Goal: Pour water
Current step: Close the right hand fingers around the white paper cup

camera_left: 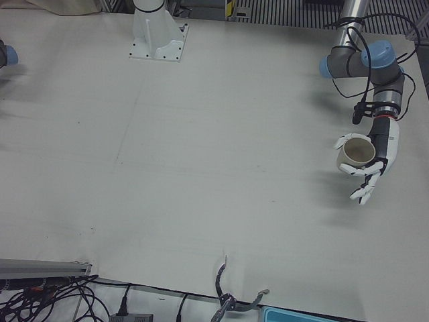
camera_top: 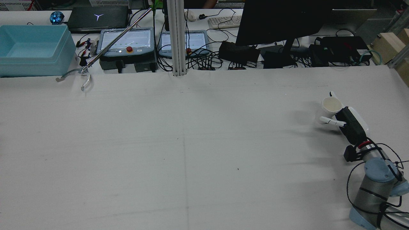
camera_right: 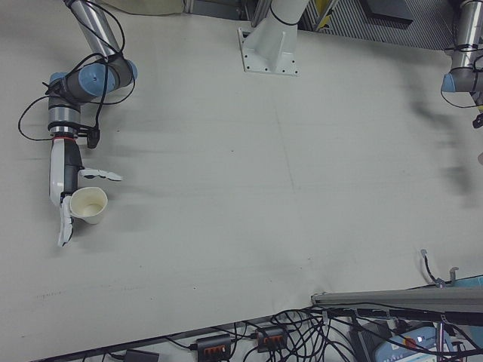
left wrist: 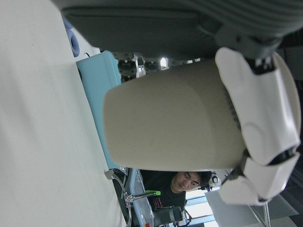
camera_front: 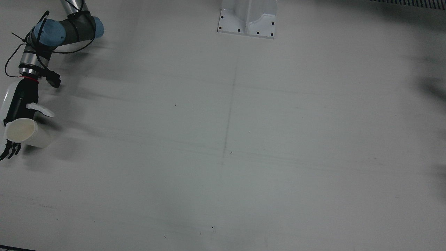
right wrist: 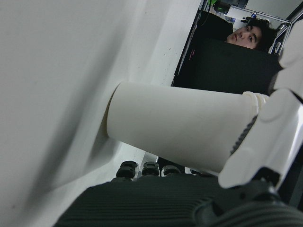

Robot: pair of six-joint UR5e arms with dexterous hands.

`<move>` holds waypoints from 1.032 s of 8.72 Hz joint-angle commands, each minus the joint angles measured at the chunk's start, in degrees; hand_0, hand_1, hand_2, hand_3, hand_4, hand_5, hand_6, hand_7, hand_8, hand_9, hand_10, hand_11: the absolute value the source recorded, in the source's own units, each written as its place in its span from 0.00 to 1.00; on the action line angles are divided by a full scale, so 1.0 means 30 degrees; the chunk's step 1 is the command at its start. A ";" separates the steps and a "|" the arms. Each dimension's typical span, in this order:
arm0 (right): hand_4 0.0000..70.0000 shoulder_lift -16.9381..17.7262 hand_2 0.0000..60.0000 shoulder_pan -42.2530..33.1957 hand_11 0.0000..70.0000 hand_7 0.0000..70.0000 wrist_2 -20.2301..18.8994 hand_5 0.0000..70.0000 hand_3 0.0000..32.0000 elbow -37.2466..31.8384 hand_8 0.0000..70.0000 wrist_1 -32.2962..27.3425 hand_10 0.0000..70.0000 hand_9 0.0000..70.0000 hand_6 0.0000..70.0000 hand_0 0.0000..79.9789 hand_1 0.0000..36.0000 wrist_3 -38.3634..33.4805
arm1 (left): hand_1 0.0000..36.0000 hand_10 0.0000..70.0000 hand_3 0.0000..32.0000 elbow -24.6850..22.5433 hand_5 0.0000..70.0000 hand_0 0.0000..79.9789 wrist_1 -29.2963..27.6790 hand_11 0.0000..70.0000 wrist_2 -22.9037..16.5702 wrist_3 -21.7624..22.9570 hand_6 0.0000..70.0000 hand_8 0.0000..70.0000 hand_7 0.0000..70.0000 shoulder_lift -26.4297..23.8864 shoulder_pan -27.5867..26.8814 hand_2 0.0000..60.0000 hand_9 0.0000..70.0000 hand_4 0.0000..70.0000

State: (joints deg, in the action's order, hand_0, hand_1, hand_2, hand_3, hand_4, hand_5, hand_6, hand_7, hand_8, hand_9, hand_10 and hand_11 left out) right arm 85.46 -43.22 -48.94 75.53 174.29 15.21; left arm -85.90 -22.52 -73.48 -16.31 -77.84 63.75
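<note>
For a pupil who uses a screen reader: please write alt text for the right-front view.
A black and white robot hand at the view's left holds an upright pale paper cup over a bare white table. Cables run along the near edge.

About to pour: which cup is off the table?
The beige cup in the left hand: its hand view shows a gap under its base. The white cup in the right hand rests on the table.
</note>
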 commanded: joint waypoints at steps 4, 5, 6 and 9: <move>0.00 0.0136 0.20 -0.0007 0.08 0.00 -0.0005 0.00 0.00 -0.0097 0.04 0.0000 0.04 0.06 0.00 0.53 0.32 -0.0088 | 0.45 0.16 0.00 0.0039 0.66 0.61 -0.0022 0.25 0.0001 -0.0186 0.24 0.11 0.26 0.0019 -0.0010 0.61 0.17 0.75; 0.02 0.0136 0.22 -0.0007 0.10 0.00 -0.0005 0.00 0.00 -0.0097 0.04 0.0000 0.05 0.07 0.00 0.55 0.35 -0.0088 | 0.45 0.16 0.00 0.0039 0.66 0.61 -0.0022 0.25 0.0001 -0.0245 0.24 0.11 0.26 0.0019 -0.0010 0.61 0.17 0.75; 0.10 0.0136 0.24 -0.0007 0.11 0.00 -0.0005 0.00 0.00 -0.0097 0.03 0.0000 0.06 0.06 0.00 0.57 0.37 -0.0088 | 0.45 0.16 0.00 0.0039 0.66 0.61 -0.0051 0.25 0.0001 -0.0216 0.24 0.11 0.26 0.0019 -0.0039 0.61 0.17 0.75; 0.16 0.0165 0.29 -0.0007 0.12 0.00 -0.0005 0.30 0.00 -0.0126 0.03 0.0000 0.07 0.05 0.00 0.57 0.36 -0.0088 | 0.45 0.16 0.00 0.0039 0.66 0.61 -0.0052 0.25 0.0001 -0.0216 0.24 0.11 0.26 0.0019 -0.0010 0.61 0.17 0.75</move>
State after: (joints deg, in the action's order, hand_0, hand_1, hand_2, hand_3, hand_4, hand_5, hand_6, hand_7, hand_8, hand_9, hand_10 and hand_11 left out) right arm 85.92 -43.24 -48.95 75.24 174.29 14.94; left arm -85.78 -22.63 -73.48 -16.96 -77.78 63.65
